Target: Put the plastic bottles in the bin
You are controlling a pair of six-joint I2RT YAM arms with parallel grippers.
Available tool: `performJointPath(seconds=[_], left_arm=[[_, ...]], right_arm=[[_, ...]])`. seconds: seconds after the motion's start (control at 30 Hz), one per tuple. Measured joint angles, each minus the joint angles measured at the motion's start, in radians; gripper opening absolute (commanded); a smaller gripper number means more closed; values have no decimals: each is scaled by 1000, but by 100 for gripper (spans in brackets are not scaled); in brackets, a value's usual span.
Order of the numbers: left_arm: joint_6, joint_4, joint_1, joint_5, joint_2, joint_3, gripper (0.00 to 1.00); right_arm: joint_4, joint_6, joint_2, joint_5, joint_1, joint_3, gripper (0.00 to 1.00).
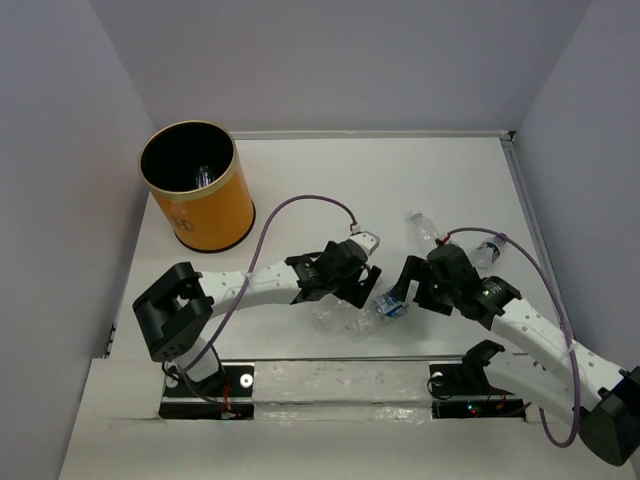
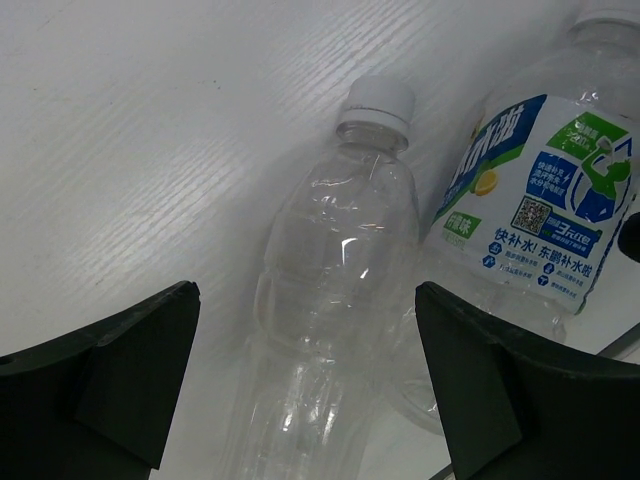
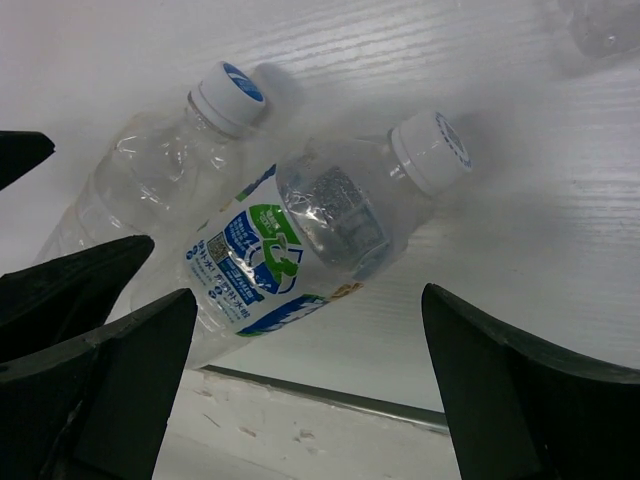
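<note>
Two plastic bottles lie side by side near the table's front edge. One is clear and unlabelled [image 1: 325, 312] [image 2: 330, 290] with a white cap. The other has a blue-green label [image 1: 386, 305] [image 2: 540, 210] [image 3: 290, 255]. My left gripper [image 1: 342, 298] [image 2: 305, 400] is open and straddles the unlabelled bottle without touching it. My right gripper [image 1: 398, 298] [image 3: 305, 390] is open over the labelled bottle. The unlabelled bottle also shows in the right wrist view [image 3: 150, 180]. The orange bin [image 1: 205, 215] stands at the back left with a bottle [image 1: 203, 177] inside.
Two more clear bottles lie behind the right arm, one at centre right [image 1: 422, 228] and one further right [image 1: 485, 250]; part of one shows in the right wrist view [image 3: 600, 25]. A metal strip [image 3: 330, 395] runs along the table's front edge. Walls enclose three sides.
</note>
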State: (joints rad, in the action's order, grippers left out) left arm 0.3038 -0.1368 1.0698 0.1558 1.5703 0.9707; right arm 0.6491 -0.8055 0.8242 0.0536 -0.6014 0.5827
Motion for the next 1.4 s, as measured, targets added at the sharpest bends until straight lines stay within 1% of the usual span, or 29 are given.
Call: performJointPath(seconds=[0.33, 0.5, 0.57, 0.6, 0.73, 0.8, 0.83, 0.87, 0.93, 1.0, 1.03, 1.13, 1.17, 1.2, 1.3, 1.33, 1.4], left_arm=[[-19, 49, 0, -16, 42, 0, 98], [-19, 50, -1, -4, 95, -2, 93], [-18, 50, -5, -2, 107, -8, 88], [-14, 50, -7, -2, 109, -10, 86], [-11, 50, -19, 6, 114, -15, 73], [-8, 52, -26, 14, 114, -15, 69], [-6, 53, -29, 17, 114, -15, 64], [-6, 54, -32, 19, 113, -15, 63], [-3, 56, -37, 30, 109, -18, 57], [3, 57, -44, 42, 89, -31, 52], [8, 56, -48, 50, 68, -40, 51], [23, 42, -62, 75, 2, -52, 50], [32, 37, -72, 88, -40, -55, 50], [40, 32, -79, 101, -80, -55, 50], [58, 27, -98, 137, -187, -53, 50], [64, 19, -103, 149, -228, -48, 50], [74, 7, -114, 183, -305, -23, 50]], right_arm=[[-111, -29, 128, -57, 0, -51, 100], [-178, -37, 169, -79, 0, -58, 100], [-206, -38, 183, -91, 0, -61, 100], [-221, -38, 193, -97, 0, -63, 100], [-272, -39, 230, -114, 0, -68, 100], [-293, -37, 251, -114, 0, -69, 100], [-302, -37, 260, -114, 0, -69, 100], [-307, -36, 267, -114, 0, -69, 100], [-322, -30, 286, -114, 0, -69, 99], [-333, -25, 305, -113, 0, -69, 95], [-339, -23, 311, -114, 0, -69, 91], [-365, -17, 326, -114, 0, -69, 86], [-374, -13, 329, -113, 0, -69, 80], [-382, -10, 332, -113, 0, -69, 78], [-410, 2, 340, -113, 0, -69, 64], [-416, 5, 342, -113, 0, -69, 58], [-430, 13, 343, -111, 0, -69, 49]])
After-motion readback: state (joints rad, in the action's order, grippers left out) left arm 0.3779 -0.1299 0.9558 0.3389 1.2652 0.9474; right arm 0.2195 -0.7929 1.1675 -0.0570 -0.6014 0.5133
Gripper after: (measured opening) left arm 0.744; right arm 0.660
